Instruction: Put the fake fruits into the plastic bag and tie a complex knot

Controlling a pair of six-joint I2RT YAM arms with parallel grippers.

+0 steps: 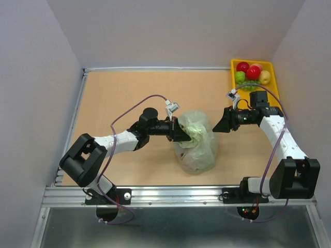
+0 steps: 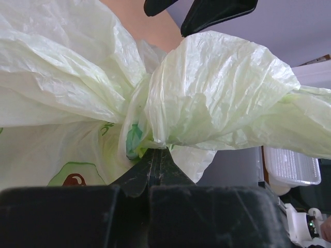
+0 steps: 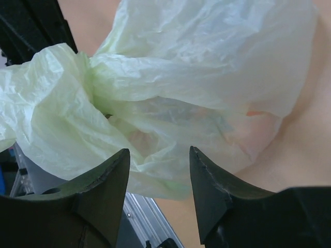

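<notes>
Your left fingers pinch the plastic bag by its gathered neck. Your right fingers, half open and empty, face it. Close on too little film and it may slip or tear. Some fake fruits sit well behind the right fingers and risk being knotted out.

From above, the fingertips of the left hand vanish into folds of the plastic bag, whose contents show only as faint shapes through the film. At upper right the fake fruits are clear enough to tell their kinds. Both wrist views crop the bag at their edges.
</notes>
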